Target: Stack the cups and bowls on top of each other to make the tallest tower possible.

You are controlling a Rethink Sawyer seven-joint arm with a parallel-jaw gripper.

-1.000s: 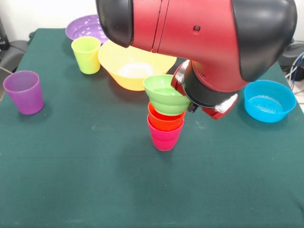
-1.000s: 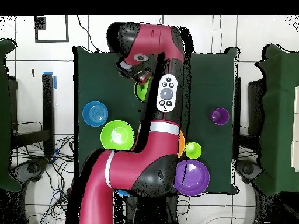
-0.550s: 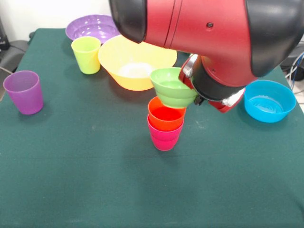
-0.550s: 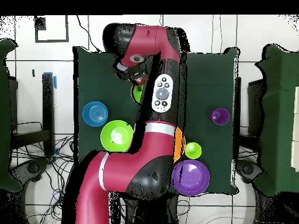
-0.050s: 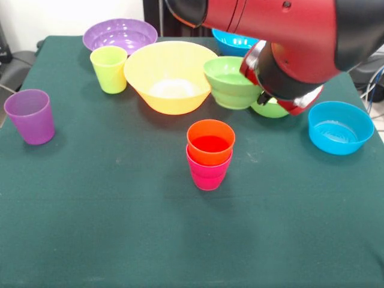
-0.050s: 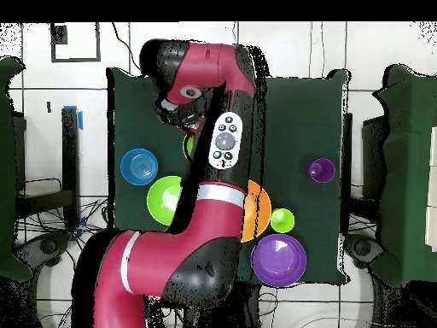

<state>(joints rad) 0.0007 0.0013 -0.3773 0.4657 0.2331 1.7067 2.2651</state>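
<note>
Small ribbed lime green bowl [image 5: 231, 82] aloft at claw [image 5: 255, 90]; grip state indeterminable.
Orange cup [image 5: 210, 141] nested in red-pink cup [image 5: 207, 173], mid-tabletop [image 5: 120, 228].

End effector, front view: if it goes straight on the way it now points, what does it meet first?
The end effector holds the small ribbed lime green bowl and seems to point down. That way the bowl would probably meet the larger lime green bowl first, or the table just in front of it; depth is unclear.
</note>
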